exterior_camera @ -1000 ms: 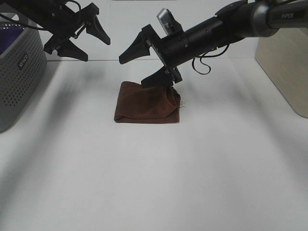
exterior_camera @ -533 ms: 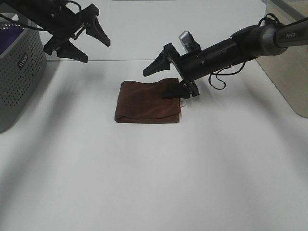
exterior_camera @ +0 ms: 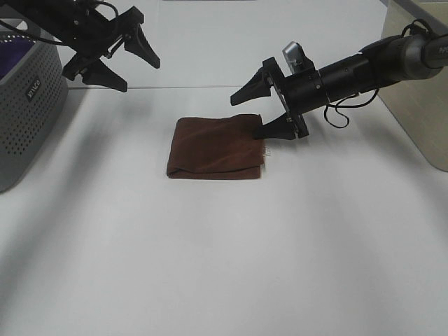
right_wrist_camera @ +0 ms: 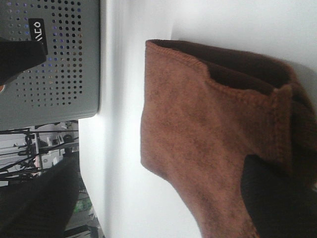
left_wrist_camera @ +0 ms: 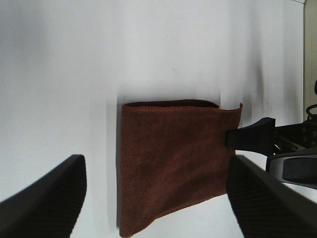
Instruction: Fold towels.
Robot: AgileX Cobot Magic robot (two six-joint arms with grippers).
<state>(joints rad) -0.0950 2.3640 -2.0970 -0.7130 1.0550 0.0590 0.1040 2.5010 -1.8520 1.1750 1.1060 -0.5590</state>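
Right gripper (exterior_camera: 245,117) spread at right edge of folded towel (exterior_camera: 213,148); left gripper (exterior_camera: 140,75) spread, well apart.

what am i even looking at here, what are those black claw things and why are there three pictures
This is a robot with two arms, each ending in a black two-fingered gripper. The wide picture comes from a camera mounted high above the white table. The other two come from small cameras on the arms' wrists, so each looks past its own dark fingers at the same scene.

On the table lies a brown towel, folded into a rough square. At the left stands a grey basket with a purple cloth inside.

The left gripper hangs open in the air near the basket, clear of the towel. The right gripper is also open, with its lower finger at the towel's right edge. Neither gripper holds anything.
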